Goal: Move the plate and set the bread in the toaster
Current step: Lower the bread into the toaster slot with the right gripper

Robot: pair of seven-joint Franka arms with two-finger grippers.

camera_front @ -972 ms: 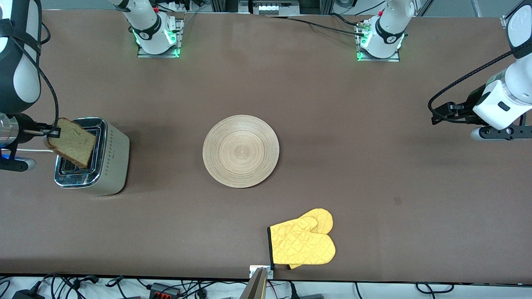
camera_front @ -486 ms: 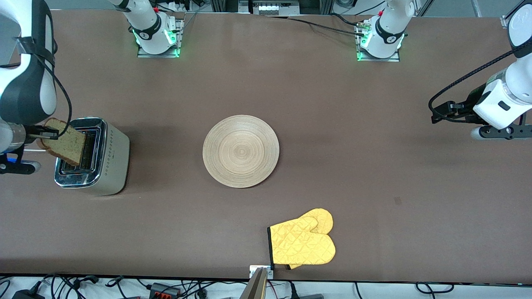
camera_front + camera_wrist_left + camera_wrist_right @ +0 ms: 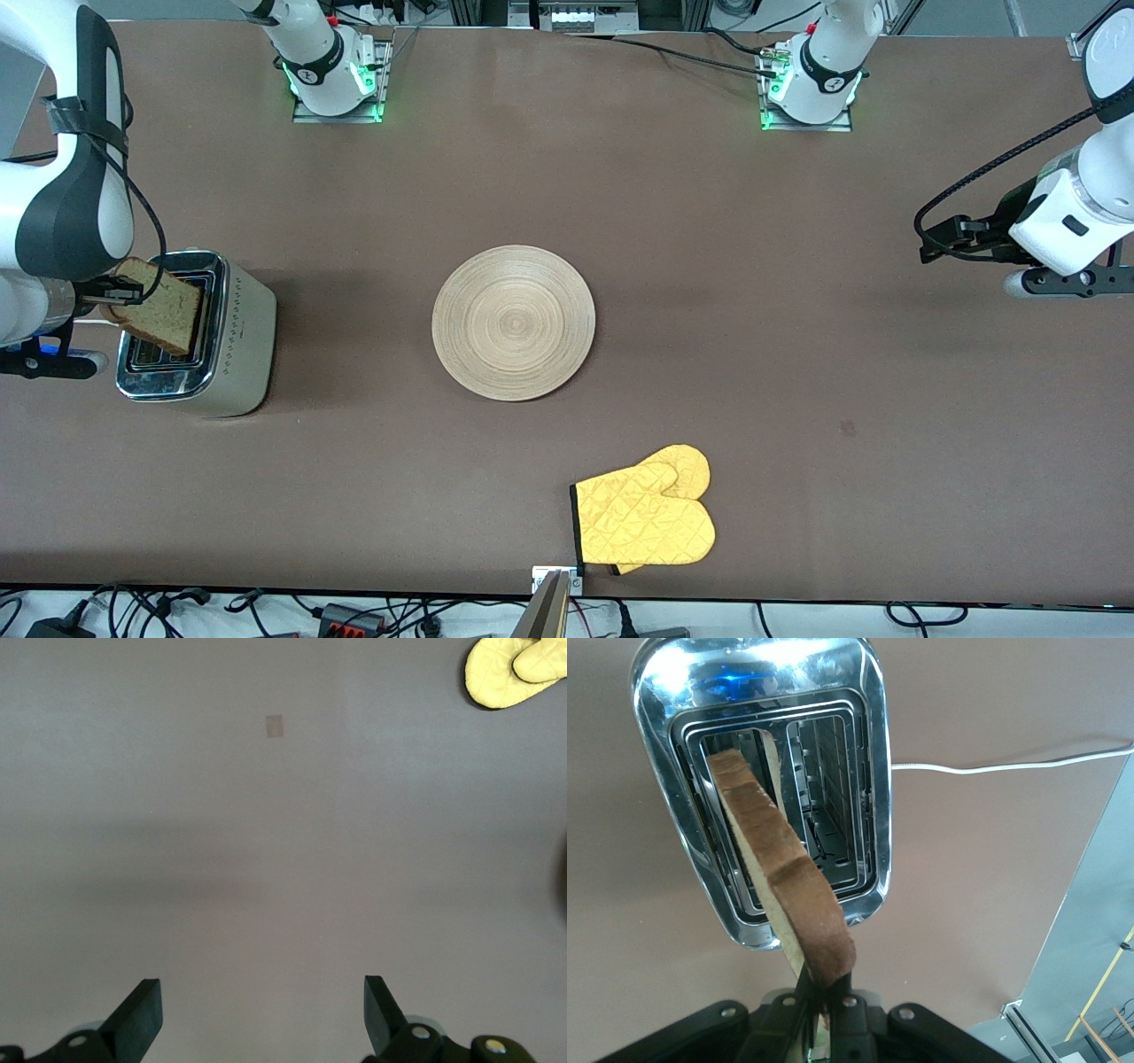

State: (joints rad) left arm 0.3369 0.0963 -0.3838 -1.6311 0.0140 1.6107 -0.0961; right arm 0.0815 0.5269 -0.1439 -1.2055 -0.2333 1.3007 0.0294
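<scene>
My right gripper (image 3: 120, 291) is shut on one crust edge of the bread (image 3: 165, 307), a brown speckled slice. It holds the slice on edge and tilted over the chrome top of the toaster (image 3: 250, 337). In the right wrist view the bread (image 3: 778, 870) runs along a slot of the toaster (image 3: 873, 771), out from the gripper (image 3: 828, 990). The round wooden plate (image 3: 513, 322) lies bare at mid-table. My left gripper (image 3: 928, 243) waits open above the table at the left arm's end, its fingers (image 3: 142, 1010) wide apart over bare table.
A yellow oven mitt (image 3: 645, 518) lies near the table's front edge, nearer the front camera than the plate; it also shows as a mitt (image 3: 514, 673) in the left wrist view. The toaster's white cord (image 3: 1010, 767) trails across the table.
The right gripper drew the bread a little off the toaster toward the right arm's end, then brought it back over the slots. The left arm has not moved.
</scene>
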